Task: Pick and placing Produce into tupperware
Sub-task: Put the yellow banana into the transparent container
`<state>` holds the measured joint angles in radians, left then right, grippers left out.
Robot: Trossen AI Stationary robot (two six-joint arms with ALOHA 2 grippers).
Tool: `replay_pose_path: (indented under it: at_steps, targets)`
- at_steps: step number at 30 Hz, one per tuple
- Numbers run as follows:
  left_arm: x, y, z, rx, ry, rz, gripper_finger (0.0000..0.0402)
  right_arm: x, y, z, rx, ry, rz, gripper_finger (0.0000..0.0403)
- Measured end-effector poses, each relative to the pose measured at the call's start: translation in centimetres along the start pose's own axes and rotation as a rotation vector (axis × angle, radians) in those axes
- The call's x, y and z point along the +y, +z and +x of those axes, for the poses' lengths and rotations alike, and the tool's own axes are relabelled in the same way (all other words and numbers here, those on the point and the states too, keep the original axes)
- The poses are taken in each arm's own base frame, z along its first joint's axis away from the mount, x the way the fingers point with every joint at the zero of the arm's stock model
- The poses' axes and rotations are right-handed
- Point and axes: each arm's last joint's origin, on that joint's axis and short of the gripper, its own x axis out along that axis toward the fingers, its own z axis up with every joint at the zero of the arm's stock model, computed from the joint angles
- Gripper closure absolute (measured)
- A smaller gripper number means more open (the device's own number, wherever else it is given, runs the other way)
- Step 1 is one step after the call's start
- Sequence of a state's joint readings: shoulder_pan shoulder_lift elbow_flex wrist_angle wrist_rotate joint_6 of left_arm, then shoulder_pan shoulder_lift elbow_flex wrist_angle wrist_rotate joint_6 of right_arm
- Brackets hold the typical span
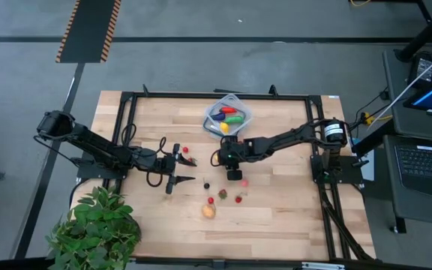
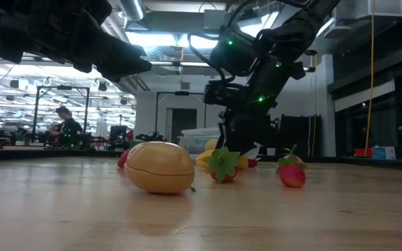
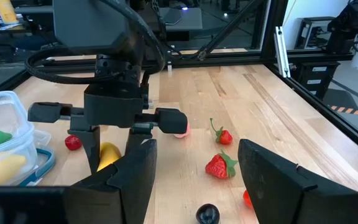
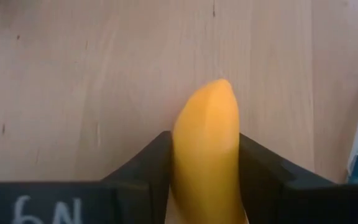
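Right gripper (image 4: pixel 205 165) near table centre, fingers clamped on yellow banana (image 4: pixel 205 149), tip pointing down at wood. Tub (image 1: pixel 228 115) just beyond, at 12 o'clock from gripper, already holding green, red and yellow pieces.

Left gripper (image 1: pixel 175 165) at 9 o'clock from right one, well apart, fingers spread wide, gripping nothing.

Loose produce at 6 o'clock from right gripper: tan lemon (image 1: pixel 209 211), strawberries (image 3: pixel 218 165), dark berry (image 3: pixel 207 214). Two red berries (image 1: pixel 186 149) near left gripper.

Potted plant (image 1: pixel 94 229) on table's 7 o'clock corner.
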<state>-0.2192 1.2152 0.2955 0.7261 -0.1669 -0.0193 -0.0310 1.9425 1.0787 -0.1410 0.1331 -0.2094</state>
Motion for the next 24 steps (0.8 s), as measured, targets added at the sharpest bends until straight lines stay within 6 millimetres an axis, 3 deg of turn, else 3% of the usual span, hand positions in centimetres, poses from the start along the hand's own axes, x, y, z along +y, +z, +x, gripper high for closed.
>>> replay_pose_path:
  at_steps: [18, 24]
  targets:
    - [0.0, -0.2, 0.0, 0.016, 0.0, 0.002, 0.0182, -1.7, 4.0, -4.3, -0.029, -0.012, 0.086, 0.0258]
    - [0.0, -0.3, 0.0, 0.027, 0.001, 0.002, 0.0182, -2.9, 4.7, -7.9, -0.13, -0.039, 0.158, 0.0258]
